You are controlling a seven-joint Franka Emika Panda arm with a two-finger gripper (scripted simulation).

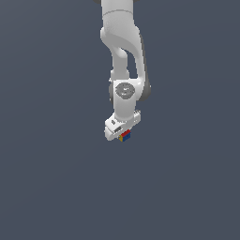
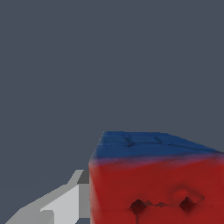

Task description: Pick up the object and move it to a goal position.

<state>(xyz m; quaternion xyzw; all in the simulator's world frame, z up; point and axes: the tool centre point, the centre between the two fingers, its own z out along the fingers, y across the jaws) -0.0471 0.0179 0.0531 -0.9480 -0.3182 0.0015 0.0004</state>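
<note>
Hanging just below the frame's centre, the gripper (image 1: 123, 134) seems to pinch the cube (image 1: 125, 136) between its fingers, the cube filling the wrist view's lower right, looking light, stiff and smooth-faced, so flat opposite faces are probably the safest hold.

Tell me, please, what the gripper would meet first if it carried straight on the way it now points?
The cube sits right at the gripper tip, so that comes first. Past it, both views show only plain grey, so the way looks free, though depth is hard to judge.
</note>
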